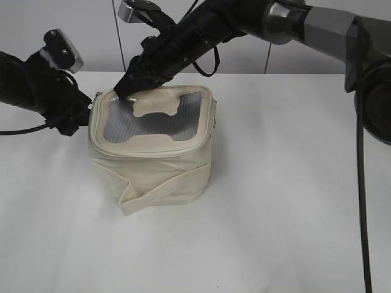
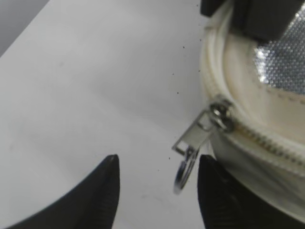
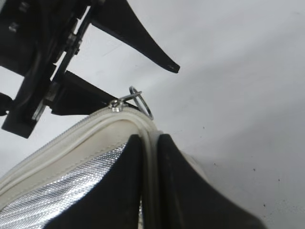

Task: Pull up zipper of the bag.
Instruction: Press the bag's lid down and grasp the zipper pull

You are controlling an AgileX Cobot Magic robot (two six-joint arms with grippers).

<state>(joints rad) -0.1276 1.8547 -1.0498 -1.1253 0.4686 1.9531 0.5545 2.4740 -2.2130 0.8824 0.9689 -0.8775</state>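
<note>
The cream-white bag stands on the table left of centre, its grey mesh top facing up. Its zipper runs round the top rim. In the left wrist view, a metal slider sits at the bag's corner, and its silver ring pull hangs between my left gripper's fingers. That gripper is open and does not hold the ring. My right gripper is shut on the bag's top rim at the back left corner. The ring pull also shows in the right wrist view.
The white table stretches to the right and in front of the bag. My left arm lies low at the left edge. My right arm reaches across from the upper right. A grey wall stands behind.
</note>
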